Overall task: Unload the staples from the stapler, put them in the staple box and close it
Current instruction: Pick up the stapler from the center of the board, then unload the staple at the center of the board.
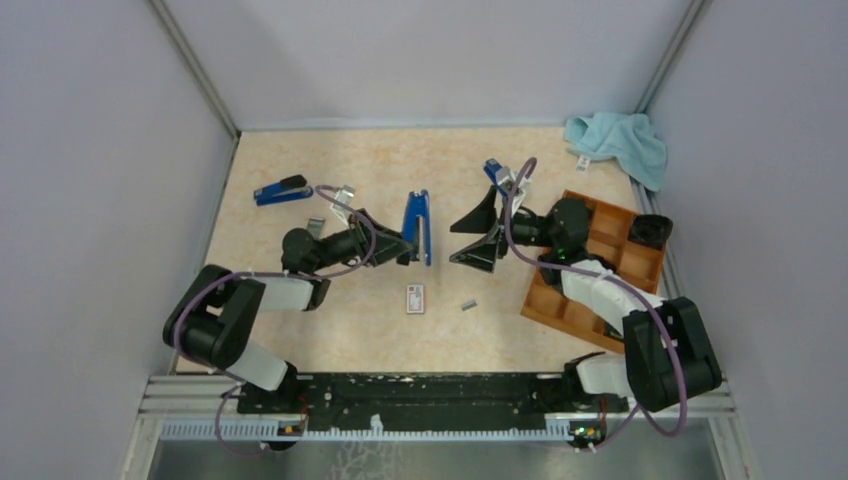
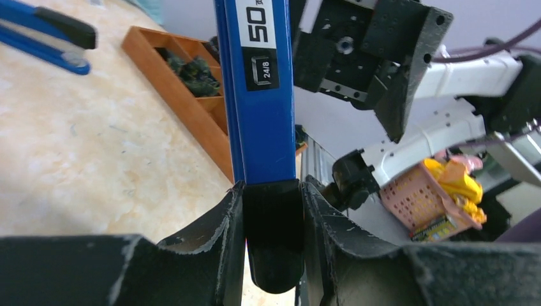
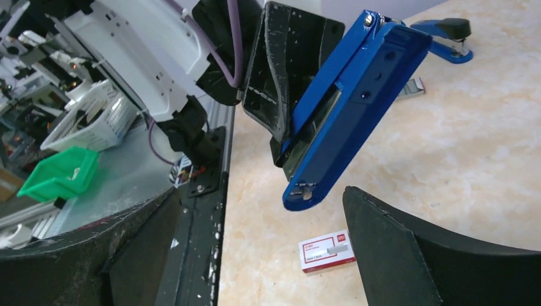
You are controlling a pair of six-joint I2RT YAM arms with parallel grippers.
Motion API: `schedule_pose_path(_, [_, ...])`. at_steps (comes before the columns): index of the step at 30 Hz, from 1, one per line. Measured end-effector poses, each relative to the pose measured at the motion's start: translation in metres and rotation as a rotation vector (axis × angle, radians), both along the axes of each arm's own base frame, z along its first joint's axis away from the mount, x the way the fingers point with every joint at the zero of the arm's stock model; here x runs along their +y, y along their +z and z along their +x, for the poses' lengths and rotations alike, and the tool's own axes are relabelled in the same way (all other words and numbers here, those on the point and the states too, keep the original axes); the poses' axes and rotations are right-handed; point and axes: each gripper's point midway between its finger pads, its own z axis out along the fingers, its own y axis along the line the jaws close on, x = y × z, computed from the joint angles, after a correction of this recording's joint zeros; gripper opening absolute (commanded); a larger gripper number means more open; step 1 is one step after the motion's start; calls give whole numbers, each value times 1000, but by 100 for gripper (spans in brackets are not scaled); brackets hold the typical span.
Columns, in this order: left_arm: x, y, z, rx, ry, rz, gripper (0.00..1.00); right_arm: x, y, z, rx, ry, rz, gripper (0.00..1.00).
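A short strip of staples lay on the table, near the small white box. Just beyond, the left gripper pinched the blue stapler by one end, its arm stretched well above the table. The right gripper faced it, spread wide, with a narrow gap between them.

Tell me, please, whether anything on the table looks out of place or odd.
A short strip of staples lies loose on the bare tabletop, just right of the small white box and apart from the wooden tray. A teal cloth sits crumpled in the far right corner. Otherwise nothing stands out.
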Motion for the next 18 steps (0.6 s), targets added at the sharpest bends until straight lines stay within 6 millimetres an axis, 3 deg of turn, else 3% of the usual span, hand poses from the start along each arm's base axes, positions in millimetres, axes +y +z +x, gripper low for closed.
schedule_pose_path(8, [-25, 13, -23, -202, -151, 6, 0, 12, -24, -5, -50, 23, -61, 99])
schedule_pose_path(13, [-35, 8, -30, -229, -188, 17, 0, 20, -33, -8, -62, 38, -79, 97])
schedule_pose_path(18, [-45, 5, -40, -248, -214, 18, 0, 28, -36, -13, -69, 56, -82, 87])
